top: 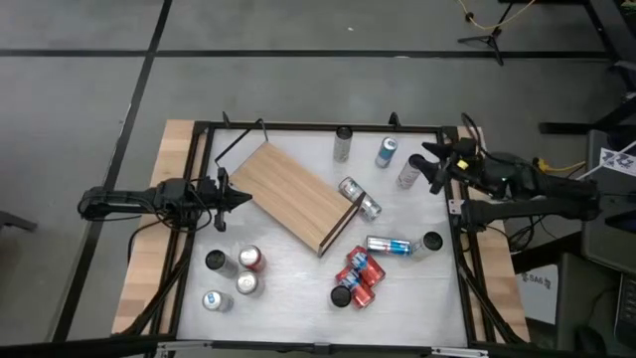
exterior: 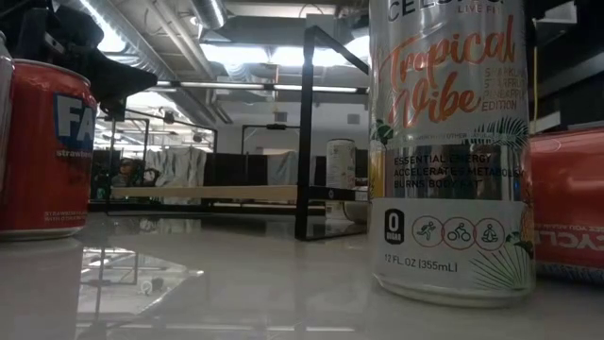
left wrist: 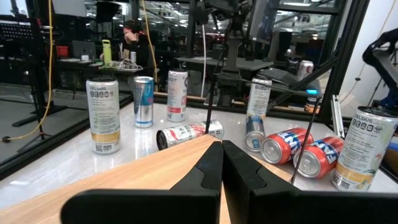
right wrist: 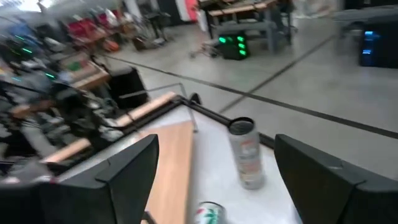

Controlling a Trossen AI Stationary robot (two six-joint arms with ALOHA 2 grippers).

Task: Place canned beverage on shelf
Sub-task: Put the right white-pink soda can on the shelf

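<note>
The flat light-wood shelf board [top: 294, 195] lies skewed mid-table, top bare. The left gripper [top: 241, 199], fingers pressed together, sits at its left edge. The right gripper [top: 430, 162], fingers spread and empty, hovers well right of it, beside an upright silver can [top: 408, 171].

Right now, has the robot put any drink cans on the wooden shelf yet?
Not yet. The flat light-wood shelf on its black wire frame holds no cans. The right gripper is open beside a standing silver can, gripping nothing. The left gripper is shut at the shelf's edge. All the cans remain on the white tabletop.
</note>
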